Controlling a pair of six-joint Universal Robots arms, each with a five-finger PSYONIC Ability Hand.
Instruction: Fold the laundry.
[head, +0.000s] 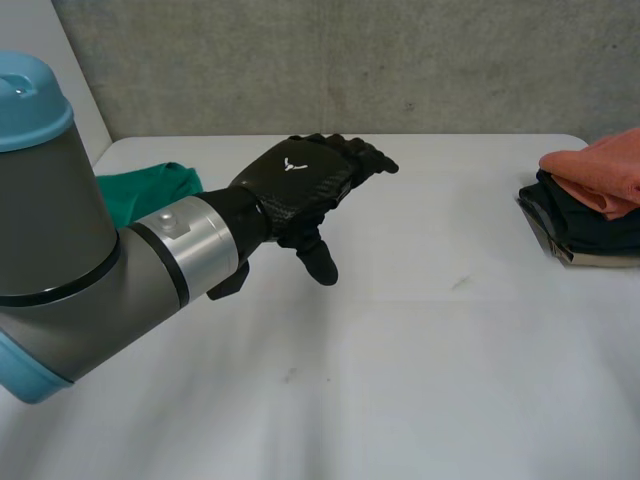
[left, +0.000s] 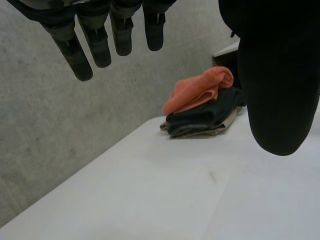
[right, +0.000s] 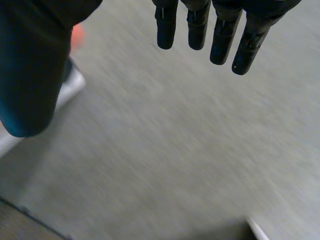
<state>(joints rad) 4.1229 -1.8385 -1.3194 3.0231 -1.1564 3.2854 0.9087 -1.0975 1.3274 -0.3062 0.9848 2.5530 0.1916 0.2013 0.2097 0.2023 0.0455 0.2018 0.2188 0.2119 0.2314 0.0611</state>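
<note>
A crumpled green cloth (head: 150, 190) lies at the table's far left, partly hidden behind my left arm. My left hand (head: 300, 185) hovers above the white table (head: 420, 360) with fingers straight and thumb hanging down, holding nothing. In its wrist view the left hand (left: 100, 42) is open, and the stack lies well beyond the fingertips. At the right edge sits that stack: an orange cloth (head: 600, 165) (left: 197, 90) on a folded dark garment (head: 590, 225) (left: 205, 117). My right hand (right: 200, 25) is open and empty, in front of grey concrete.
A grey concrete wall (head: 350, 60) rises behind the table's far edge. A beige layer (head: 600, 260) lies under the dark garment. Beside my right thumb, a speck of orange (right: 76, 35) and a pale edge (right: 70, 92) show.
</note>
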